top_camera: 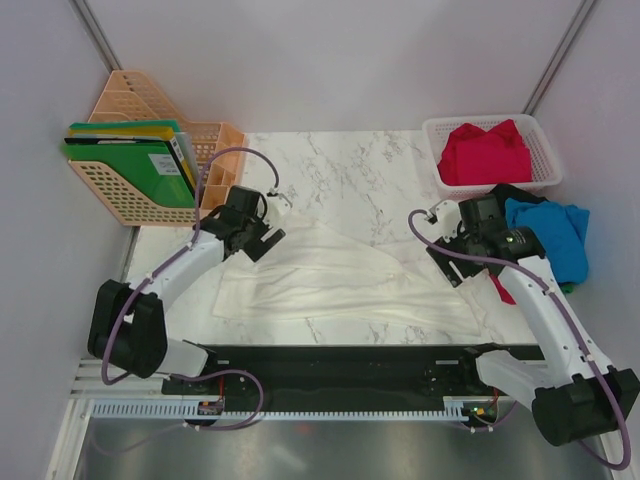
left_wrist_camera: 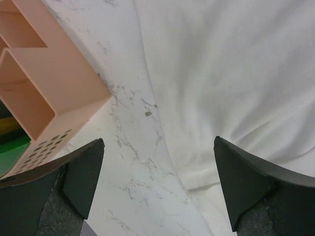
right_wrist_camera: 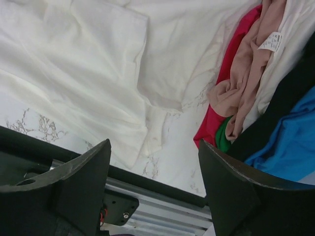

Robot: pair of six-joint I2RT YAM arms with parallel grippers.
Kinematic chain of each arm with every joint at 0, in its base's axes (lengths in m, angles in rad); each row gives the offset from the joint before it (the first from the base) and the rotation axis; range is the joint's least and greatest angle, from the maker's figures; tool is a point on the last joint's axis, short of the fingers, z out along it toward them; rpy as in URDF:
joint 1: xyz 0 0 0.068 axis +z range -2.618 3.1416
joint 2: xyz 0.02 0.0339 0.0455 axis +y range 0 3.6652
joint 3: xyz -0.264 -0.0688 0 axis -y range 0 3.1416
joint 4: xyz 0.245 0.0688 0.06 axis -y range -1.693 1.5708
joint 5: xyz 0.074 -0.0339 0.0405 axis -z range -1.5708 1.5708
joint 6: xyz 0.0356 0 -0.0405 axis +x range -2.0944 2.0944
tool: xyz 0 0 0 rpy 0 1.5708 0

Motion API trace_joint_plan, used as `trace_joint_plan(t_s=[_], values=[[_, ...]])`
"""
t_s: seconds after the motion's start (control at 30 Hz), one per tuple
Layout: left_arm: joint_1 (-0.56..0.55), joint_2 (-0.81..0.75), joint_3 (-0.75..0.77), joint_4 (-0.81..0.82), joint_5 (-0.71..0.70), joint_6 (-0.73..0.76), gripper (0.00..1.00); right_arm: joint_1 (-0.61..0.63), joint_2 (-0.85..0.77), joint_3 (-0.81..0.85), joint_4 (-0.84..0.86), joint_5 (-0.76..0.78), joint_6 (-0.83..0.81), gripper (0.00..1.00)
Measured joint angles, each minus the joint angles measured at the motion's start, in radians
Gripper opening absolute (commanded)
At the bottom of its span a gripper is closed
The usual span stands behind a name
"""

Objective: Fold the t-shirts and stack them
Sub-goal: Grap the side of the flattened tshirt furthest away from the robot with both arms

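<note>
White t-shirt (top_camera: 330,275) flat on table (top_camera: 340,165), left pincer (left_wrist_camera: 158,141) and right pincer (right_wrist_camera: 154,143) agape

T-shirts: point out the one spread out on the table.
The white t-shirt, laid out wide and flat. The red t-shirt is bunched in the basket; the blue t-shirt lies crumpled at the right.

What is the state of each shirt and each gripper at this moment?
white t-shirt: laid out on the table, wrinkled
red t-shirt: crumpled in the basket
blue t-shirt: crumpled at the table's right side
beige t-shirt: crumpled, unfolded
left gripper: open, empty
right gripper: open, empty
</note>
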Motion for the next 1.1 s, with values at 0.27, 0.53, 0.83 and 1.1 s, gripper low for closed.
trace_joint_plan(t_s=[0.27, 0.53, 0.83, 1.1], values=[[0.000, 0.154, 0.190, -0.042, 0.062, 0.023, 0.99, -0.004, 0.066, 0.003, 0.035, -0.063, 0.025, 0.70], [-0.007, 0.225, 0.203, -0.146, 0.167, 0.022, 0.99, -0.005, 0.226, 0.043, 0.093, -0.136, 0.013, 0.73], [-0.001, 0.171, 0.125, -0.068, 0.149, 0.021, 1.00, 0.001, 0.532, 0.158, 0.171, -0.231, -0.002, 0.68], [0.048, -0.147, -0.071, 0.191, 0.027, 0.053, 1.00, -0.002, 0.554, 0.177, 0.283, -0.132, 0.015, 0.71]])
